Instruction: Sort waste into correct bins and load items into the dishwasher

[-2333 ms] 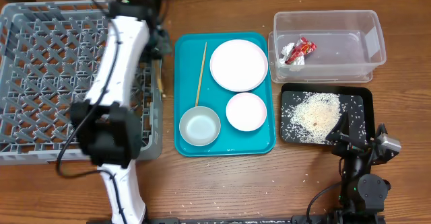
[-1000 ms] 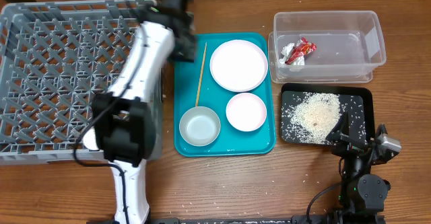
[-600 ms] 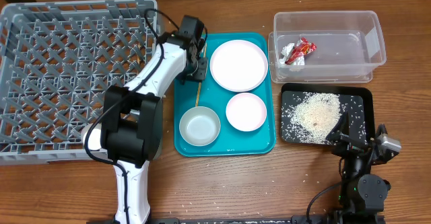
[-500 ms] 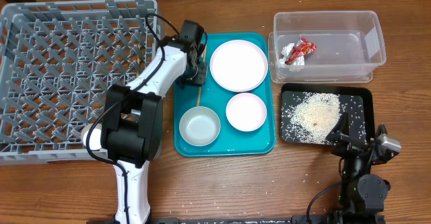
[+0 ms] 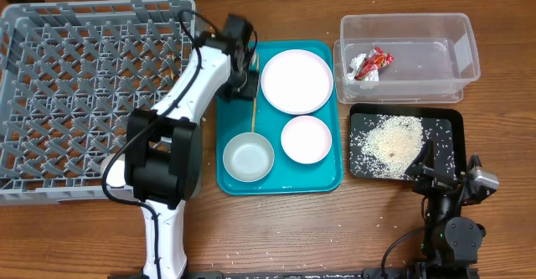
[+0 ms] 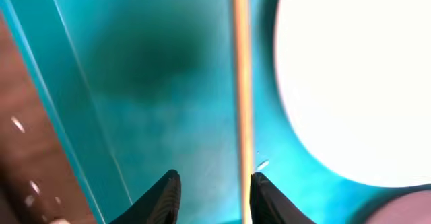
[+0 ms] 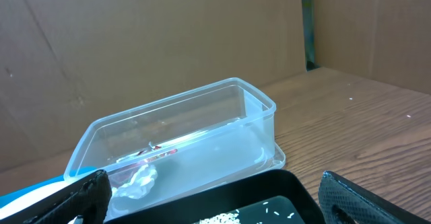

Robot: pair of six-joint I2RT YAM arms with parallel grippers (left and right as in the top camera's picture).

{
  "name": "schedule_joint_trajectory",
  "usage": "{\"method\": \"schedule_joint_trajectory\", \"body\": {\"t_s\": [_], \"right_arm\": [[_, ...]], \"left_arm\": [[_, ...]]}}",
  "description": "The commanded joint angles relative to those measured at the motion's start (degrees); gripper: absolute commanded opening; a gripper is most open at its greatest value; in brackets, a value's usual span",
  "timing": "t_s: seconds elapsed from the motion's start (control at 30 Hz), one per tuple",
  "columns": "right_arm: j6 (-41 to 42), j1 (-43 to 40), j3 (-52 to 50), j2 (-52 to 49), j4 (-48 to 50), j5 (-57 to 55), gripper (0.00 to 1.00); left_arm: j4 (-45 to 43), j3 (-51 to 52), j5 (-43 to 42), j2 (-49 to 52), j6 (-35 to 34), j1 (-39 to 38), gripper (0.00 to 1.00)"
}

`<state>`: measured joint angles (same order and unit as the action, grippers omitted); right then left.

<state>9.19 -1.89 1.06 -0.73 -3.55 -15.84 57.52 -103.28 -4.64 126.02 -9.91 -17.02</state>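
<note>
A thin wooden chopstick [image 5: 251, 116] lies lengthwise on the teal tray [image 5: 280, 183], left of a large white plate [image 5: 297, 80]. My left gripper [image 5: 244, 76] is low over the chopstick's middle. In the left wrist view the gripper [image 6: 214, 196] is open, and the chopstick [image 6: 241, 83] runs between the fingers, close to the right one. A small white dish [image 5: 306, 138] and a metal bowl [image 5: 249, 157] also sit on the tray. My right gripper [image 5: 444, 174] is open and empty at the black rice tray's near edge [image 7: 269, 197].
A grey dish rack [image 5: 84, 95] stands left of the tray. A clear bin [image 5: 452, 57] with crumpled wrappers [image 5: 371, 63] stands at the back right, also in the right wrist view [image 7: 182, 136]. The black tray [image 5: 444, 132] holds spilled rice.
My left arm has swung from the rack's right edge over onto the teal tray and come down around the chopstick's middle. The right arm has not moved.
</note>
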Motion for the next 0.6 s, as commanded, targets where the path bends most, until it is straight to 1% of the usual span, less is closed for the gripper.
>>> {"method": "schedule_joint_trajectory", "body": {"t_s": [0.0, 0.1, 0.13, 0.23, 0.4, 0.43, 0.57], "right_arm": [[0.0, -0.4, -0.6, 0.6, 0.4, 0.0, 1.0], [0.0, -0.4, -0.6, 0.6, 0.4, 0.0, 1.0], [0.0, -0.4, -0.6, 0.6, 0.4, 0.0, 1.0], [0.0, -0.4, -0.6, 0.6, 0.4, 0.0, 1.0], [0.0, -0.4, -0.6, 0.6, 0.4, 0.0, 1.0], [0.0, -0.4, -0.6, 0.6, 0.4, 0.0, 1.0], [0.0, -0.4, -0.6, 0.6, 0.4, 0.0, 1.0]], "left_arm": [[-0.5, -2.8, -0.9, -0.2, -1.1, -2.0, 0.4], [-1.2, -0.9, 3.3, 0.5, -4.6, -3.0, 0.38], [-1.7, -0.2, 3.6, 0.9, -5.5, -3.1, 0.37], [-2.9, 1.5, 2.3, 2.7, -6.0, -3.1, 0.35], [-2.2, 1.7, 0.5, 6.8, -5.9, -3.1, 0.32], [-1.8, 1.7, 0.5, 7.5, -5.9, -3.1, 0.3], [0.1, 1.3, 0.5, 8.0, -6.0, -3.0, 0.07]]}}
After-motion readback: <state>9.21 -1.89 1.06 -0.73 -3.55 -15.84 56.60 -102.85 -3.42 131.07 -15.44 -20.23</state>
